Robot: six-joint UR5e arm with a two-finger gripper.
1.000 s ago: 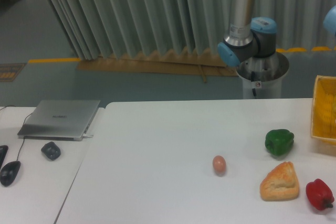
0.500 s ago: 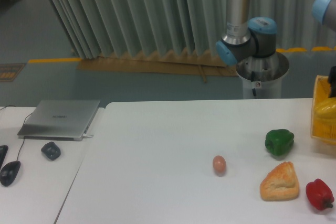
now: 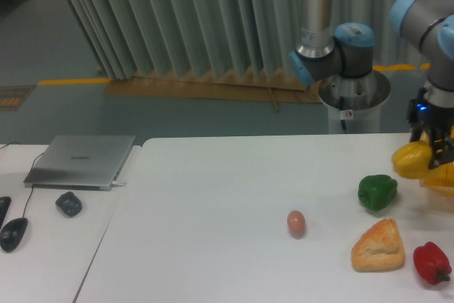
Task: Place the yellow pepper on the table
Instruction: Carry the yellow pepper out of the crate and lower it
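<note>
The yellow pepper (image 3: 411, 160) hangs in the air at the right side, above the white table (image 3: 213, 232) and just up and right of the green pepper. My gripper (image 3: 430, 148) points down from the wrist above and is shut on the yellow pepper, its fingers partly covered by the fruit. The pepper sits in front of the left edge of the yellow basket.
On the table lie a green pepper (image 3: 377, 191), a brown egg (image 3: 296, 222), a pastry (image 3: 378, 245) and a red pepper (image 3: 432, 262). A yellow basket (image 3: 443, 175) stands at the right edge. A separate desk on the left holds a laptop (image 3: 80, 160) and mouse (image 3: 13, 233).
The arm has swung left into view carrying the yellow pepper out of the basket; the pepper now hangs left of the basket, over the table.
</note>
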